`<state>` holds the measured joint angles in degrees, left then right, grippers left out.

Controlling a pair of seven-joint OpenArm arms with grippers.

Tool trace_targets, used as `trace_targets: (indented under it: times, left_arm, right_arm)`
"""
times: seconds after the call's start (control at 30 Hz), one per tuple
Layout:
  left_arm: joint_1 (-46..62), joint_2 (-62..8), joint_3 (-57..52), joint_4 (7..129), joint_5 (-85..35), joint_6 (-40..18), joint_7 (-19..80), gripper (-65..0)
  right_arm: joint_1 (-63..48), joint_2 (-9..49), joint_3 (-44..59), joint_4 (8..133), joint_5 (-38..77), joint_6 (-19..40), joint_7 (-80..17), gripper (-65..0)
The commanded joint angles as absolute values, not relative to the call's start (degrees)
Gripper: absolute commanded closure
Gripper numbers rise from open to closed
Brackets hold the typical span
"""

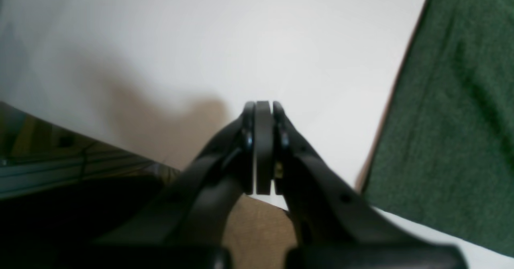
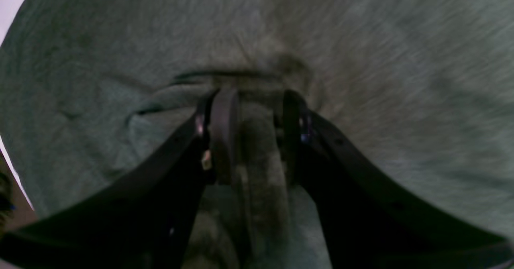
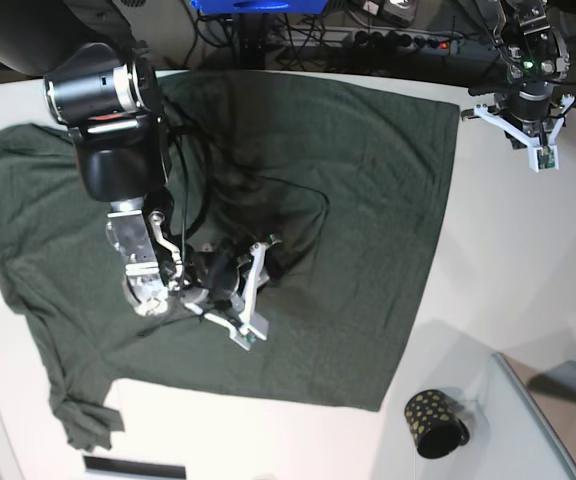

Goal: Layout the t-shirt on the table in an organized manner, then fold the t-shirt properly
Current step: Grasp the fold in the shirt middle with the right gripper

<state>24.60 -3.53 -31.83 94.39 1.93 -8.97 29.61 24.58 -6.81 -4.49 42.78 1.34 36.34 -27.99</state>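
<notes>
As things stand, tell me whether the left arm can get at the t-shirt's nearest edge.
Probably yes. The left gripper, jaws shut, hangs over bare table, with the t-shirt edge just beside it and nothing between. It would have to open first.

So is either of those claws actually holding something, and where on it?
The right gripper is part open and holds nothing, low over the middle of the shirt's body. The left gripper is shut on nothing, beside the shirt.

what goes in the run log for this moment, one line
t-shirt spread on table | right claw part open, empty, over shirt | left claw shut, empty
</notes>
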Motion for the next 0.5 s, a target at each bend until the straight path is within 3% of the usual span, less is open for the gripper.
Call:
trace_targets:
  times: [0.0,0.1,0.37,0.47]
  left_arm:
    - [24.75,-4.09,-32.04,95.52,1.98,-8.66,28.62,0.0]
    - [25.27,-4.18,-32.04,95.52,1.98,-8.66,28.62,0.0]
    - [25.19,-4.35,-32.04,95.43,1.98,-8.66,28.62,0.0]
    - [25.10,-4.44,-32.04,95.43,1.98,-8.66,28.62,0.0]
  right_arm:
    - [26.51,-7.16,-4.44,42.68,2.24,34.51,-24.48,-18.2]
    - [26.24,-6.99,-4.44,41.54,2.24,31.87,-20.26,-18.2]
    - [26.24,-6.64,-4.18,41.54,2.15,31.34,-19.91,-18.2]
    - [26.24,-5.49,-4.44,41.54,2.15,26.95,-19.82,-18.2]
